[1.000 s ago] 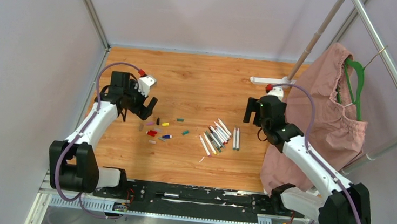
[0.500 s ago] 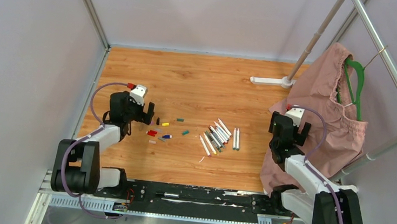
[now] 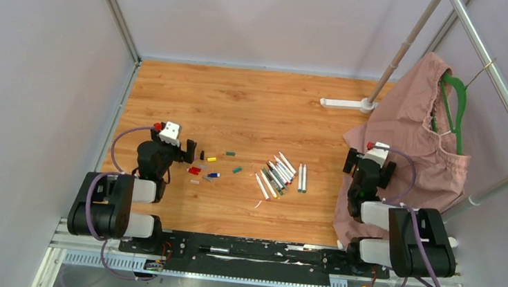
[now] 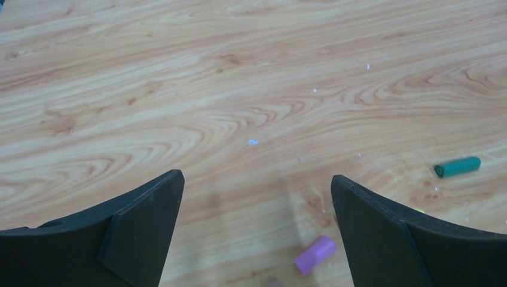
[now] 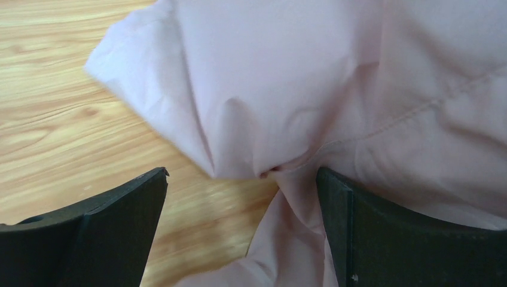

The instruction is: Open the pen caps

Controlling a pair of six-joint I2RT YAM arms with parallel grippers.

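Note:
Several loose pen caps lie left of centre on the wooden table: yellow (image 3: pixel 212 159), green (image 3: pixel 230 153), teal (image 3: pixel 236 170), red (image 3: pixel 194 170), blue (image 3: pixel 214 175) and black (image 3: pixel 201 155). A bunch of white pens (image 3: pixel 278 173) lies to their right. My left gripper (image 3: pixel 180 152) is open and empty, low over the table just left of the caps. Its wrist view shows the gripper (image 4: pixel 254 179), a purple cap (image 4: pixel 315 255) near the right finger, and a green cap (image 4: pixel 458 167). My right gripper (image 3: pixel 368 166) is open and empty over pink cloth (image 5: pixel 287 89).
A pink garment (image 3: pixel 418 137) hangs on a green hanger (image 3: pixel 456 105) from a metal rack (image 3: pixel 494 64) at the right and drapes onto the table. The rack's white foot (image 3: pixel 343 103) lies at the back. Grey walls enclose the table.
Both arms have folded back toward their bases. The left gripper moved slightly lower beside the caps. The right gripper moved right and nearer, onto the pink garment's edge.

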